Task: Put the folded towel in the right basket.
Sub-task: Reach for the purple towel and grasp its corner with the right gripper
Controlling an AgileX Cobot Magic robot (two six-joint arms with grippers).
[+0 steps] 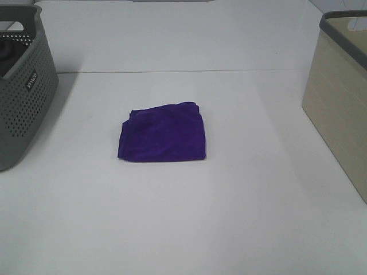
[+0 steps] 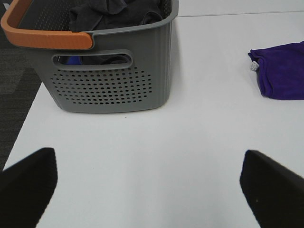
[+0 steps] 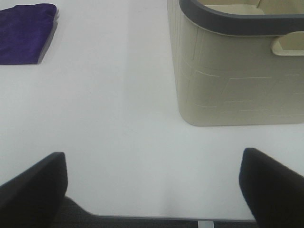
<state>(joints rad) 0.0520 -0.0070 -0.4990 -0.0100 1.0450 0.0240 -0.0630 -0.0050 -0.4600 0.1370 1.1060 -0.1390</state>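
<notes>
Closest to my left wrist camera are the two dark fingers [image 2: 26, 190] of the left gripper [image 2: 151, 187]. They are spread wide, and I see the white table [image 2: 142, 142] between them. On my right wrist feed the right gripper [image 3: 152, 190] looks the same: its jaws are wide apart and hang over the near edge of the table, gripping nothing.

The folded towel [image 1: 163, 133] is deep purple. It lies flat on the table near the middle of my overhead view, between the two baskets and well apart from each. It touches neither gripper. From the left wrist I catch only one end of it [image 2: 282, 71], with a small white tag [image 2: 253, 67] at its corner. From the right wrist I see one folded corner [image 3: 26, 33] off to the far side.

The right basket [image 1: 338, 114] is beige with a grey rim and stands at the right edge of the table. The right wrist view shows its wall [image 3: 223, 85] and a handle slot, and what I can see of the inside is plain beige.

On the left stands a grey perforated basket [image 1: 23, 97]. The left wrist feed shows its orange handle [image 2: 47, 35] and dark clothes [image 2: 114, 12] piled inside.
</notes>
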